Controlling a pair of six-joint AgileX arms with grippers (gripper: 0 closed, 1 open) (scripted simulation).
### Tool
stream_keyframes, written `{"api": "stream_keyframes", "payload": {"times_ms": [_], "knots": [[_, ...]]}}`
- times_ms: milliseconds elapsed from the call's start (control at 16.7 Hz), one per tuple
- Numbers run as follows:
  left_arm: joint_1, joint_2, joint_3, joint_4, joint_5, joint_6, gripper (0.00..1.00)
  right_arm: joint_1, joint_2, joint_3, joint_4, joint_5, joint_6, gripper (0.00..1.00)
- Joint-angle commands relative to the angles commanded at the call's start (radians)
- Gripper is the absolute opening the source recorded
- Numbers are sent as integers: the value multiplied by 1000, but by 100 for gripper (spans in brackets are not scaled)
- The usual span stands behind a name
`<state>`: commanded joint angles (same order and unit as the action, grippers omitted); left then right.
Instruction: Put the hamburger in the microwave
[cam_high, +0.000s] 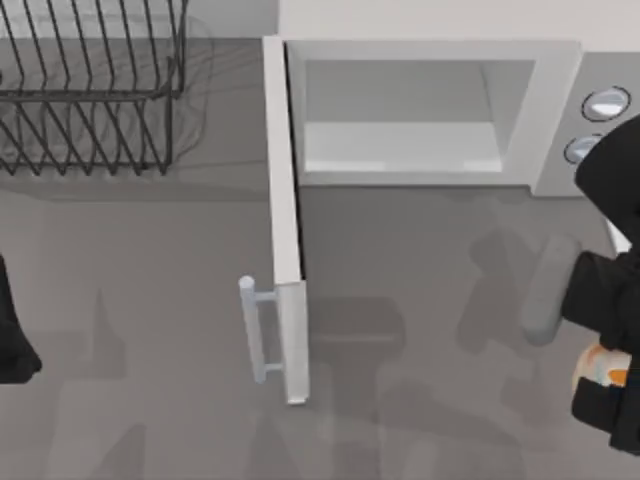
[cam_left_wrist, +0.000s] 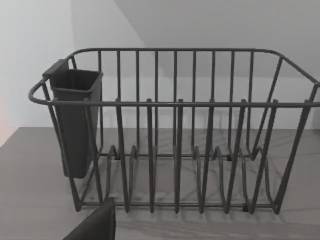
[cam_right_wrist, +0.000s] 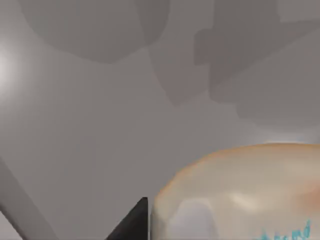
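Observation:
The white microwave (cam_high: 556, 95) stands at the back with its cavity (cam_high: 400, 120) open and bare. Its door (cam_high: 287, 250) is swung out toward the table's front, the grey bar handle (cam_high: 256, 330) on its left side. The hamburger (cam_high: 596, 362), a glossy whitish-tan lump with orange patches, is at the right edge in front of the microwave. My right gripper (cam_high: 602, 374) is shut on it, black fingers on either side. In the right wrist view the hamburger (cam_right_wrist: 240, 195) sits very close beside a black fingertip (cam_right_wrist: 132, 224). My left arm (cam_high: 12, 335) is parked at the left edge.
A black wire rack (cam_high: 90, 90) stands at the back left; in the left wrist view the rack (cam_left_wrist: 175, 140) has a dark cup (cam_left_wrist: 75, 120) hung on one end. Two silver-blue dials (cam_high: 604, 102) sit on the microwave's right panel. Bare grey table (cam_high: 420, 300) lies before the cavity.

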<state>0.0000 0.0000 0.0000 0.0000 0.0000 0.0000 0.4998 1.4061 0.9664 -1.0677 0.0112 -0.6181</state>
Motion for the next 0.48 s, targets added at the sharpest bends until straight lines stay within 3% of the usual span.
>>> {"api": "stream_keyframes", "payload": {"times_ms": [240,480], "knots": [[0,0,0,0,0,0,100,33,126,49,225,88,113,0],[0,0,0,0,0,0,100,68,316,89,573,211,280,0]]}}
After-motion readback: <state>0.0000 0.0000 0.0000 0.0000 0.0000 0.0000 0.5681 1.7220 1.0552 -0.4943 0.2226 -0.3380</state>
